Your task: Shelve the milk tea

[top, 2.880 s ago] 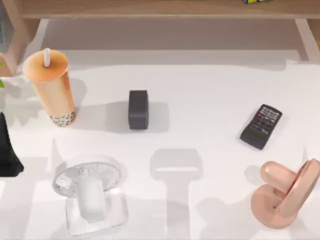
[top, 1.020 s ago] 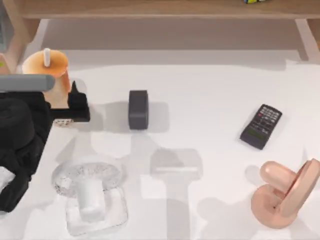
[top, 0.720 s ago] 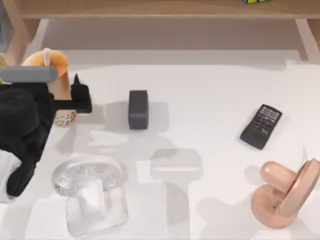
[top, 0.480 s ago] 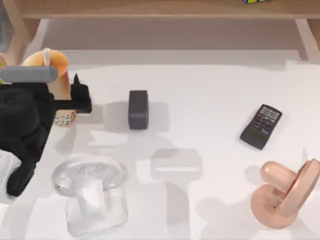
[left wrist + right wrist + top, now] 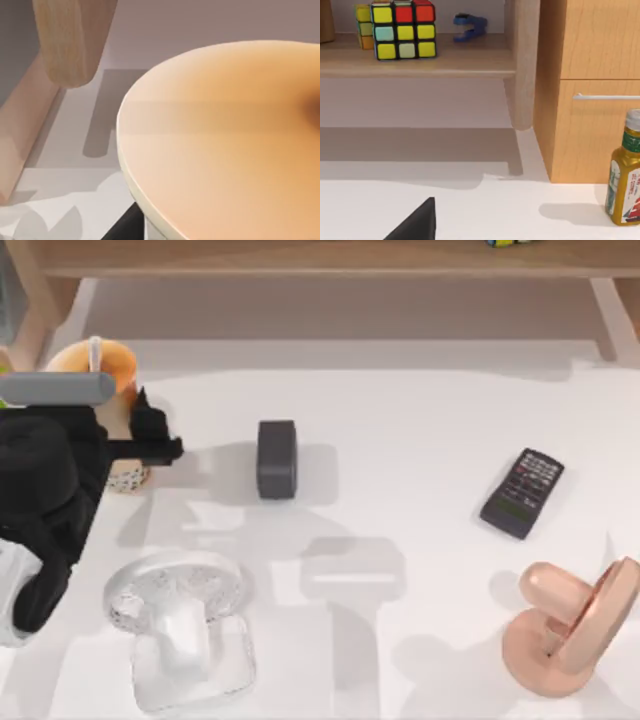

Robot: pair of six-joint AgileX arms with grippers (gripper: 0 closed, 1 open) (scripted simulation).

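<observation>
Left pincer (image 5: 135, 435) closed around the milk tea (image 5: 108, 390), which stands on the surface (image 5: 400, 530), well left of the dark box (image 5: 276, 458). Grasp apparently made; lifting and placing on the shelf (image 5: 330, 258) remain. Right pincer's state cannot be told.

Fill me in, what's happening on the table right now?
The left hand is closed in around the tall orange-tan milk tea cup with the white straw at the table's far left, beside the shelf post. The cup stands upright on the white table; I can't tell if the grip has closed. The wooden shelf waits behind it.
</observation>
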